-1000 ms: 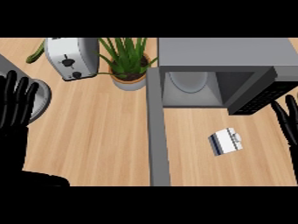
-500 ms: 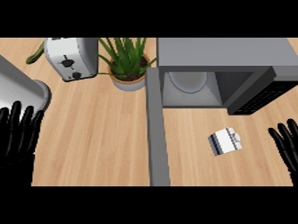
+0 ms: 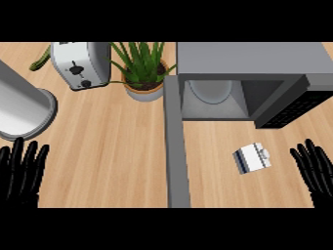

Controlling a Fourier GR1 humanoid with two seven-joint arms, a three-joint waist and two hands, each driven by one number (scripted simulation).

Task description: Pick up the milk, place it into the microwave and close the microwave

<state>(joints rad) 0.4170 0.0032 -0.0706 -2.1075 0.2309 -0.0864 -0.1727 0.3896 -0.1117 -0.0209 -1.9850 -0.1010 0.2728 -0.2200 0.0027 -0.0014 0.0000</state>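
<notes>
While the milk [image 3: 252,158] lies untouched on the counter [image 3: 118,146] at 6 o'clock of the open microwave [image 3: 252,80], both hands have sunk lower than before: left hand [image 3: 14,173] at 8 o'clock, right hand [image 3: 320,171] at 4 o'clock, fingers straight and spread.

The left hand [image 3: 14,176] and the right hand [image 3: 320,173] are cut off at the wrist by the lower edge, so no forearm below them is seen. The grey cylinder [image 3: 10,100] is cut by the left edge. The toaster [image 3: 81,63], the plant [image 3: 143,63] and the microwave [image 3: 259,61] are clipped along the top. Print on the milk carton [image 3: 252,157] is too small to be read. The right side of the microwave's cavity is hidden behind its dark control panel [image 3: 295,105]
</notes>
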